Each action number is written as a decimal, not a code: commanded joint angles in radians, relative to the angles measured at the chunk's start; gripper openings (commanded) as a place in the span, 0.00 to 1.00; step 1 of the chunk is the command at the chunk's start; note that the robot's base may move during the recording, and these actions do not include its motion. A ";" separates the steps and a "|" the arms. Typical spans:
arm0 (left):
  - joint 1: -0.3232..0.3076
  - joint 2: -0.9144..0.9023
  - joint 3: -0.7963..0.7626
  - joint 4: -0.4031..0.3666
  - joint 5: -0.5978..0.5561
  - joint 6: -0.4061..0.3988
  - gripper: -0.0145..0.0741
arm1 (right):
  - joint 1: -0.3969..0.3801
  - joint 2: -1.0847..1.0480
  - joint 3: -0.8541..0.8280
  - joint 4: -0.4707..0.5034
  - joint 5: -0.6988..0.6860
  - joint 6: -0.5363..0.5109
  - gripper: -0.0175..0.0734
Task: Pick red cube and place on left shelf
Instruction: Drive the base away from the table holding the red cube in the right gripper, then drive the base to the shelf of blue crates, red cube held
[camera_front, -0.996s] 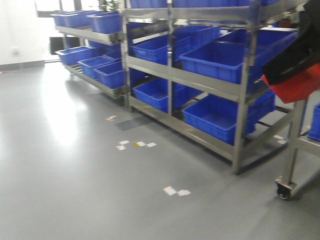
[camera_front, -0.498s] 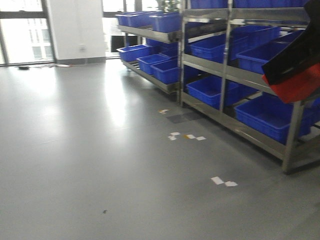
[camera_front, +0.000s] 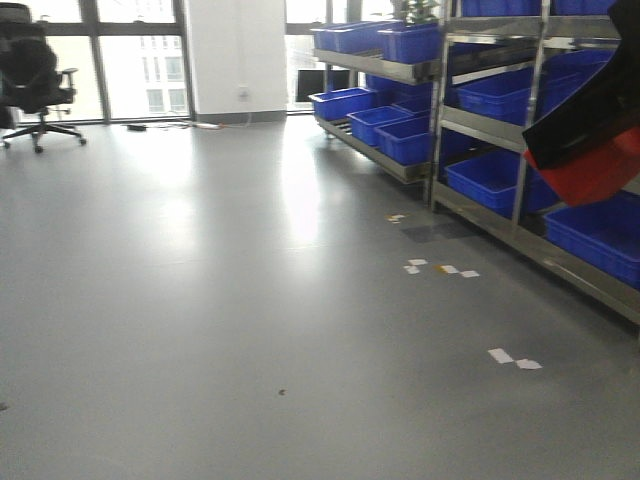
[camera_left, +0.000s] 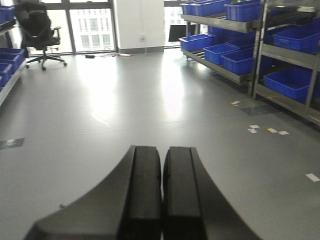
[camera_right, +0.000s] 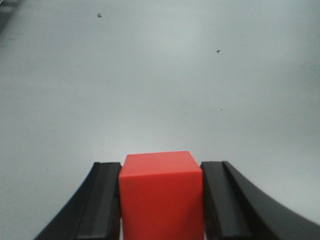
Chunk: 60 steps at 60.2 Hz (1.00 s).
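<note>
Item: cube (camera_right: 161, 192), red, plain-faced. Location: clamped in right claw (camera_right: 161, 210), between its jaws, above floor (camera_right: 160, 75). Handling: judged rigid, light, smooth-sided, may slip; best held on two opposite flat faces, as now. Left claw (camera_left: 162, 195): jaws pressed together, empty.

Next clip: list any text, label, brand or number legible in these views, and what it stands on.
None can be read.
The red cube shows plain faces.
The blue crates carry no visible marks.
The white slips on the floor are too small and blurred to tell.
</note>
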 joint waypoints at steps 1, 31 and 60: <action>-0.001 -0.014 0.023 -0.009 -0.088 -0.002 0.28 | 0.001 -0.016 -0.028 0.002 -0.063 -0.010 0.25; -0.001 -0.014 0.023 -0.009 -0.088 -0.002 0.28 | 0.001 -0.016 -0.028 0.002 -0.063 -0.010 0.25; -0.001 -0.014 0.023 -0.009 -0.088 -0.002 0.28 | 0.001 -0.016 -0.028 0.002 -0.063 -0.010 0.25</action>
